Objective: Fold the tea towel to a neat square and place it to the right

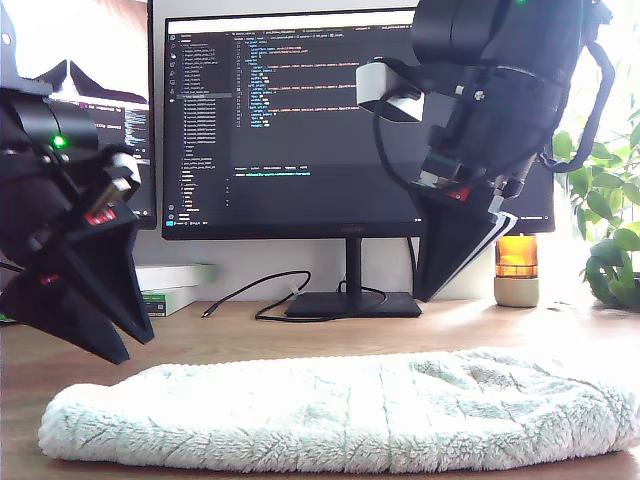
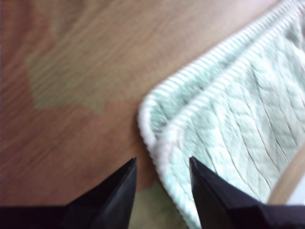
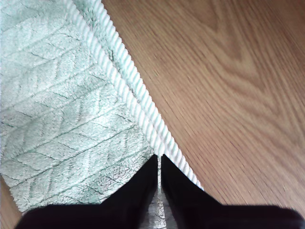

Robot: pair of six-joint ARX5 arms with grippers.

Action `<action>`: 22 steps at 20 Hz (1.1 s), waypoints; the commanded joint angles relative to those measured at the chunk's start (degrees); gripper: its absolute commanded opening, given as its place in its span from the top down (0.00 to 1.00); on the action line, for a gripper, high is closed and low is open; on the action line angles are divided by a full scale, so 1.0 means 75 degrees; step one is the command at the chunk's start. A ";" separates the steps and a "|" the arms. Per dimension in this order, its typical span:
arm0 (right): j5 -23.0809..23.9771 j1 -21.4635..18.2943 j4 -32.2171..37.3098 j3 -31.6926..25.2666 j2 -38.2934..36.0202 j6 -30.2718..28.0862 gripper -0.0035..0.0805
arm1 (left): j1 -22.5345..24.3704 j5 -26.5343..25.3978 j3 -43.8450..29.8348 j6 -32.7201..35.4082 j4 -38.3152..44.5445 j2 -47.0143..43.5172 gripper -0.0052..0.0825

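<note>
my first gripper (image 2: 162,167) spread | my second gripper (image 3: 159,162) pressed together | tea towel (image 1: 340,410) before monitor (image 1: 300,120)

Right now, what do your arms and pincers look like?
Both my arms are black and chunky. Each pincer ends in two black pointed wedge fingers. In the exterior view, the arm on that view's left has a green light and small red marks; the other arm carries a white camera box, black cables and a white stripe along its finger.
</note>
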 commanded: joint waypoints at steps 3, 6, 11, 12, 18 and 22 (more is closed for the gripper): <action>-0.0023 -0.0003 0.0160 -0.0064 -0.0160 0.0006 0.97 | -0.0254 0.0050 -0.0055 -0.0047 0.0152 0.0277 0.59; -0.0023 -0.0003 0.0198 -0.0064 -0.0160 0.0006 0.97 | -0.0402 0.0017 -0.0055 -0.0108 0.0213 0.0280 0.59; -0.0076 -0.0003 0.0204 -0.0064 -0.0160 0.0006 0.97 | -0.0475 -0.0160 -0.0055 -0.0111 0.0201 0.0294 0.60; -0.0076 -0.0003 0.0207 -0.0064 -0.0160 0.0006 0.97 | -0.0472 -0.0169 -0.0055 -0.0114 0.0187 0.0294 0.60; -0.0079 -0.0003 0.0207 -0.0064 -0.0160 0.0009 0.97 | -0.0475 -0.0087 -0.0055 -0.0108 0.0187 0.0297 0.66; -0.0079 -0.0003 0.0219 -0.0064 -0.0160 0.0009 0.97 | -0.0504 -0.0082 -0.0055 -0.0105 0.0160 0.0312 0.70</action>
